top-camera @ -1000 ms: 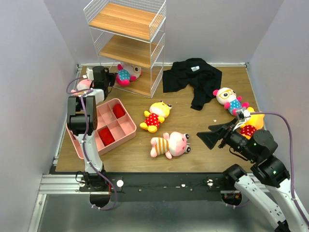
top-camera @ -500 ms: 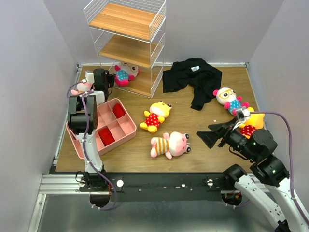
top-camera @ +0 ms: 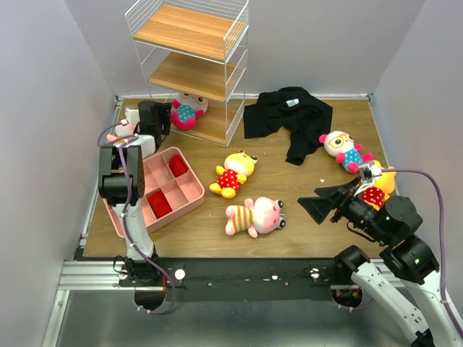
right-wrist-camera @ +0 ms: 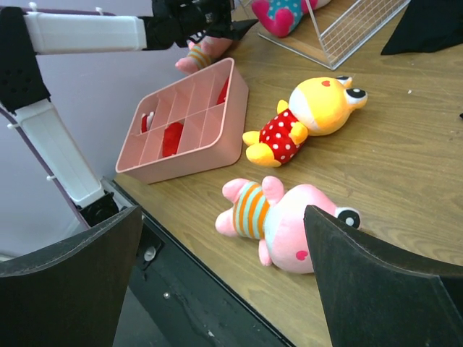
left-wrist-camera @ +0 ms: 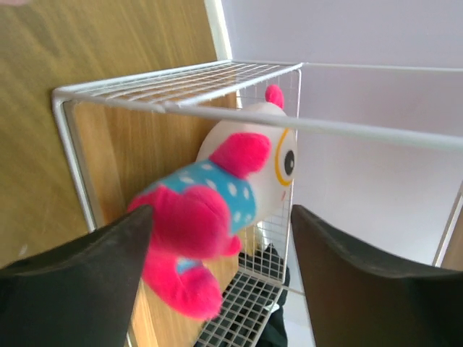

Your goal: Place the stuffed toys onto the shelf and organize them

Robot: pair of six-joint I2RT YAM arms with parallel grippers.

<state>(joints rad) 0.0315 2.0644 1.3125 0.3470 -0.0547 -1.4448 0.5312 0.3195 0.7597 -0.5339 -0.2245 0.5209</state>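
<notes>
Top external is showing six plush toys: two yellow red-dotted dolls [top-camera: 233,172], two pink striped dolls [top-camera: 255,215] and two white-faced glasses dolls [top-camera: 343,152], one of these lying on the bottom board of the tall white wire shelf [top-camera: 189,32]. Left wrist is revealing its teal dotted shirt between the wide-spread fingers of the left gripper [left-wrist-camera: 221,217]. Right wrist is showing the right gripper [right-wrist-camera: 223,213] gaping wide and empty above the tabletop dolls.
</notes>
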